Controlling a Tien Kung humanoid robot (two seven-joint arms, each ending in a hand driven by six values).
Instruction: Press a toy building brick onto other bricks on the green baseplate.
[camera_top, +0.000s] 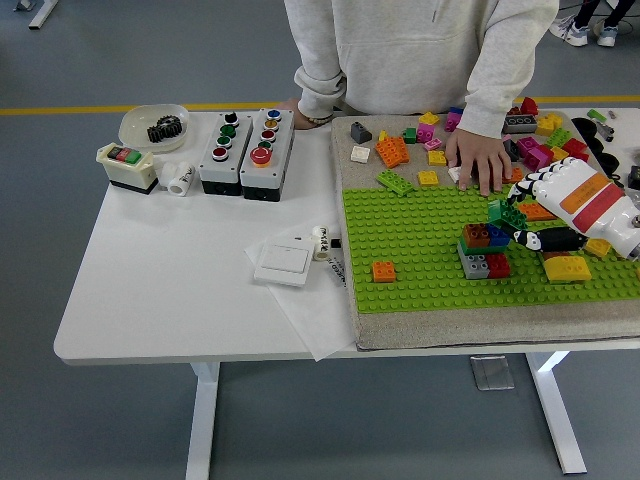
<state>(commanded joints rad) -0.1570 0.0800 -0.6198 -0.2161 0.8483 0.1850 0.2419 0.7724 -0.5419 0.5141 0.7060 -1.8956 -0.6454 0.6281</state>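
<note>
Right hand: the right hand (530, 215) reaches in from the right over the baseplate, fingers curled around a green brick (506, 213), which sits at the fingertips.
Left hand: not in view.
Green brick: held just above and slightly to the right of the stack (483, 250), tilted, not seated on any studs as far as I can tell.
Stack: a small cluster of brown, blue, green, grey and red bricks standing on the baseplate (420, 250), right of centre.
Other bricks: an orange brick (383, 271) sits alone on the plate to the left; a yellow brick (566, 267) lies right of the stack, below the hand.
Person: stands at the far side, one hand (478, 160) resting flat among the loose bricks (400, 150) on the mat beyond the plate.
Handling: the brick is likely light, hard and stiff plastic with smooth sides, so it could slip or twist in a loose pinch.
Where to hold: best by its two opposite side walls, leaving the underside free to meet the studs.
Next need: level the brick, line it up with the studs, then push straight down.
Risk: an off-square press may tip the stack.
</note>
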